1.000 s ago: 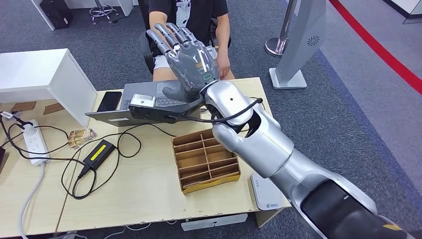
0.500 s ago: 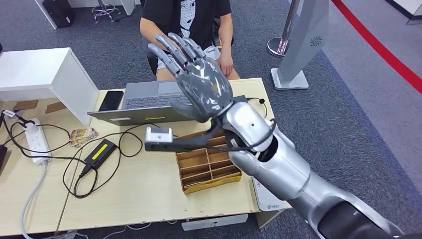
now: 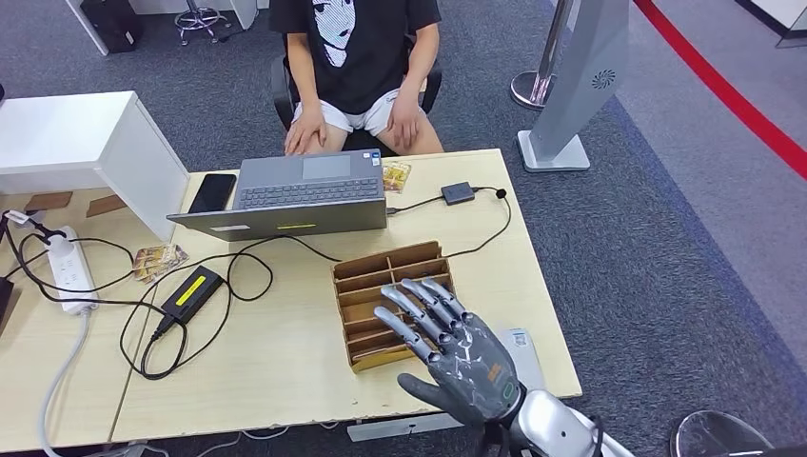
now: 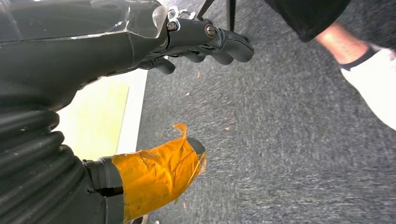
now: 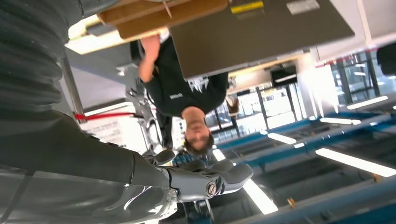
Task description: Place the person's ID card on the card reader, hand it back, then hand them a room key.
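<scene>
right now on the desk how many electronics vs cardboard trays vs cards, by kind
Electronics: 6 – laptop, phone, power strip, black adapter with yellow label, small black box, white card reader
Cardboard trays: 1 – divided tray
Cards or packets: 2 – one by the adapter, one by the laptop
Total: 9

Right hand (image 3: 463,354) overlaps near corner of cardboard divider tray (image 3: 392,301), hiding part of front compartments; compartment contents too small to tell. White device (image 3: 522,345) beside tray mostly covered by same hand. Person (image 3: 359,57) beyond laptop (image 3: 303,194) cut off at top edge, head out of frame. Small card-like item (image 3: 396,175) beside laptop too small to identify. Left hand (image 4: 140,51) cropped at wrist-view edge.
</scene>
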Action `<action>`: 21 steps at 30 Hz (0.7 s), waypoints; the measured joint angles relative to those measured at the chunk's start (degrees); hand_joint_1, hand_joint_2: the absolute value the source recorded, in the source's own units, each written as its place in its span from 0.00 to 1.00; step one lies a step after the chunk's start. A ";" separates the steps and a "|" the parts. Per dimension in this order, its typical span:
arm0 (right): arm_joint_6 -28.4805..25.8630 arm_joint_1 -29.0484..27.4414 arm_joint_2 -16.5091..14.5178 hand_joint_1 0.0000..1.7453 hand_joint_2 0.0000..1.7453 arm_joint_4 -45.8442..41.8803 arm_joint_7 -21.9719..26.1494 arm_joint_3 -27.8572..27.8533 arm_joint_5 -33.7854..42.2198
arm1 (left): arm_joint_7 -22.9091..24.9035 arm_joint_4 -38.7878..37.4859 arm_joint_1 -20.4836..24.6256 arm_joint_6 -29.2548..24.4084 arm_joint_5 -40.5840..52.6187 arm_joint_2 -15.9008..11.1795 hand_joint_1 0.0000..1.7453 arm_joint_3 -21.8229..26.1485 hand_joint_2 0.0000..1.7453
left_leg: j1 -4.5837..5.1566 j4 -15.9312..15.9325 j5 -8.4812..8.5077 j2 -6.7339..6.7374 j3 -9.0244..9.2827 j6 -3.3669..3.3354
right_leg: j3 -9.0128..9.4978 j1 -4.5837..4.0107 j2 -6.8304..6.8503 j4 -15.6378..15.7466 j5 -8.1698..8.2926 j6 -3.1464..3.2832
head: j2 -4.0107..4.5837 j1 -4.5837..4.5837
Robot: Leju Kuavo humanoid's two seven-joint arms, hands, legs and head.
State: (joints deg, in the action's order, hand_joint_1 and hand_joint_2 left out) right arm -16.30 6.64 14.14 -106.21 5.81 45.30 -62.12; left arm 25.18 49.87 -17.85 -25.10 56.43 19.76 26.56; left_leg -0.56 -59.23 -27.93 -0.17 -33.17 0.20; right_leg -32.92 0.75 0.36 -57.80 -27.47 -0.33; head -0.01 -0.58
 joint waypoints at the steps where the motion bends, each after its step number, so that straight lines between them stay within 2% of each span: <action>1: 0.14 -0.56 0.13 0.00 1.00 0.10 0.01 0.02 0.21 | -0.02 0.30 -0.14 -0.12 -0.04 0.07 0.00 -0.31 1.00 | 0.00 0.00 0.02 0.00 0.01 0.02 | 0.00 0.00 0.00 -0.01 0.01 0.01 | 0.01 0.00; 9: 1.67 -1.69 0.35 0.00 1.00 1.59 -0.75 0.74 -0.38 | -0.24 1.03 -0.31 -0.37 0.30 0.19 0.00 -1.03 1.00 | -0.01 0.00 0.08 0.01 0.05 0.05 | 0.04 -0.01 -0.01 -0.03 0.07 0.09 | 0.00 -0.01; 16: 2.83 1.82 -0.01 0.00 1.00 7.16 -8.37 3.39 -9.63 | -0.24 1.03 -0.25 -0.37 1.67 0.21 0.00 -1.05 1.00 | -0.01 0.00 0.09 0.07 0.05 0.04 | 0.05 -0.01 -0.03 -0.03 0.08 0.08 | -0.01 0.00; 21: 5.41 5.59 -2.36 0.00 1.00 13.87 -11.82 5.89 -8.50 | -0.39 1.03 -0.15 -0.79 2.08 0.21 0.00 -1.05 1.00 | -0.01 0.00 0.12 0.08 0.09 0.05 | 0.07 -0.01 -0.04 -0.04 0.09 0.09 | 0.00 0.01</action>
State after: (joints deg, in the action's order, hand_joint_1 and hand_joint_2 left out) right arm -10.89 12.23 11.79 -92.34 -6.01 51.19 -70.61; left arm 24.79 50.90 -18.00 -25.88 58.51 19.97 25.51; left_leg -0.58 -59.23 -27.82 -0.09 -33.08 0.25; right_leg -32.85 0.74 0.32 -57.84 -27.38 -0.24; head -0.01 -0.57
